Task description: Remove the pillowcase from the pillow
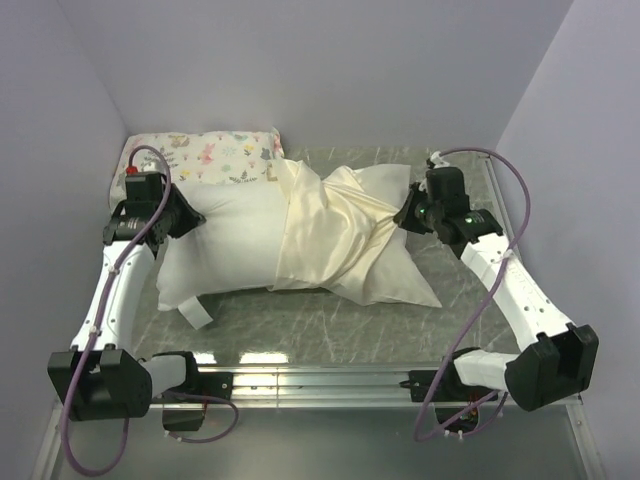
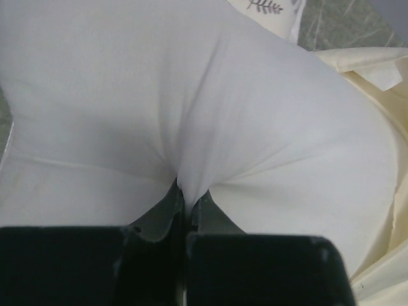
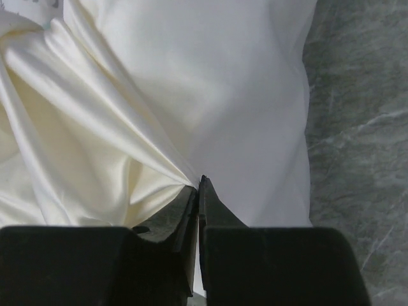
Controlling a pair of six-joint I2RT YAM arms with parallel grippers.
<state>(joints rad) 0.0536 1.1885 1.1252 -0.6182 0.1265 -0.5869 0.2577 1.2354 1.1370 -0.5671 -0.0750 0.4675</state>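
So, both jaws pinched shut: left gripper [image 2: 185, 199] on the pillow [image 1: 228, 245], right gripper [image 3: 198, 186] on the pillowcase [image 1: 335, 240]

Marbled table [image 1: 330, 322] carries it all. Pillow lies across the middle, big, plump, prob light & v soft, left half bare white. I reckon it'll squash and slide rather than anchor itself, which is why my left fingers nip a tuck of its white cloth at the left end. Pillowcase is bunched over the right half: thin, shiny, wrinkly, likely slippery. Best hold imo is a gathered fold near its right end, not one flat layer, and that's where my right tips are clamped, w/ cream folds fanning out from them. Small printed pillow [image 1: 205, 155] sits back-left, just behind the big one, not part of the job
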